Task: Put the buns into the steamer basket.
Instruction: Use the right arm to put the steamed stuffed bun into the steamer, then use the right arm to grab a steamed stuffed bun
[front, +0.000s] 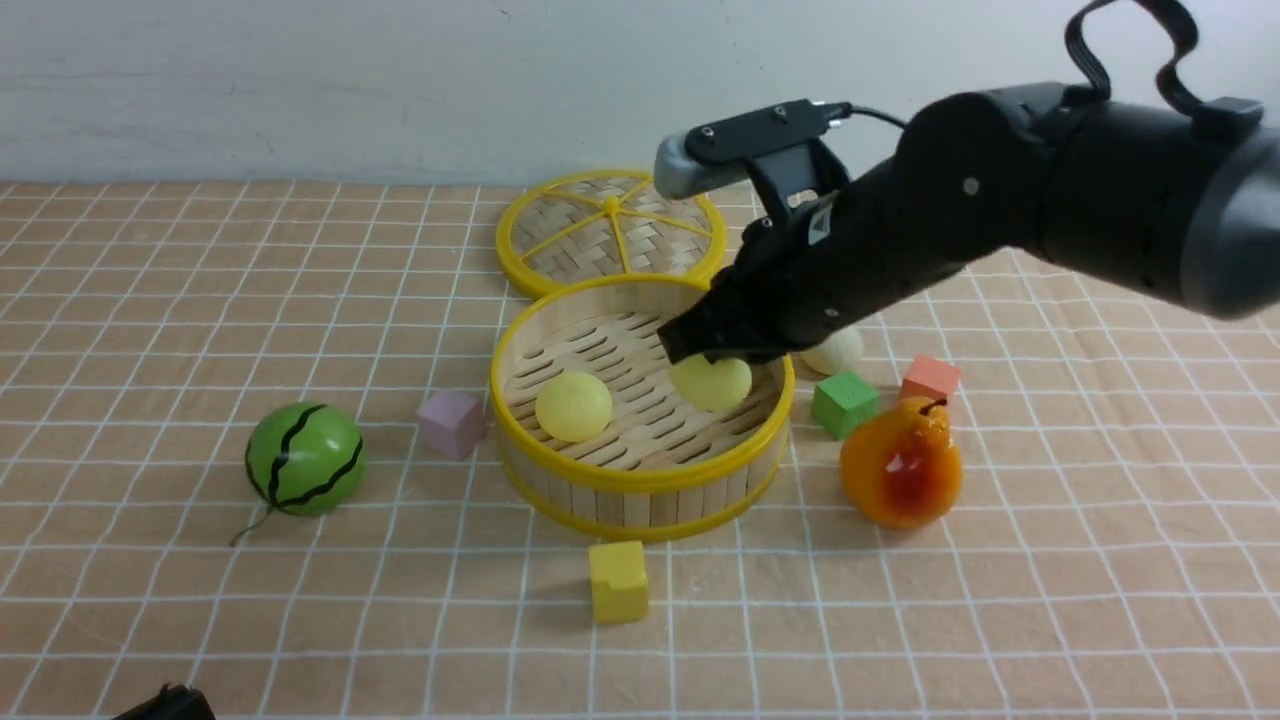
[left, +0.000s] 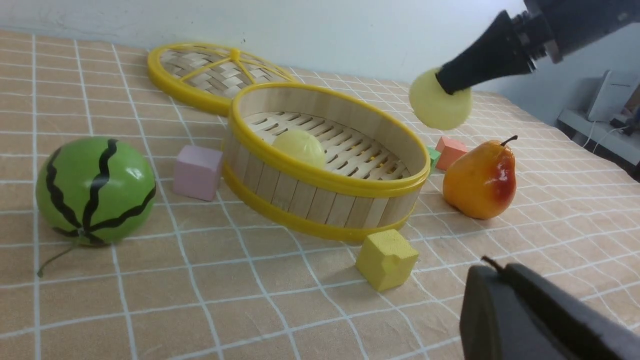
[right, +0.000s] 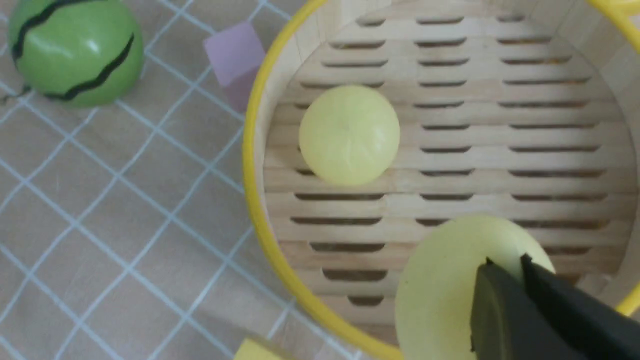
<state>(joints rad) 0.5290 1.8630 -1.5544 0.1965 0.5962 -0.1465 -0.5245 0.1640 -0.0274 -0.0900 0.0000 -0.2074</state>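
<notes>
- Right gripper (front: 700, 356) clenched on a pale yellow bun (front: 715, 385), above the steamer basket (front: 640, 479).
- Lower it first, then release clear of the resting bun (front: 573, 406).

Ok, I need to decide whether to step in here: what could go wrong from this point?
1. The right gripper pinches only the top of the pale yellow bun, jaws almost together; it may slip out early.
2. That bun hangs over the steamer basket, close to its right rim; dropped here, it might clip the rim and roll out toward the green cube.
</notes>
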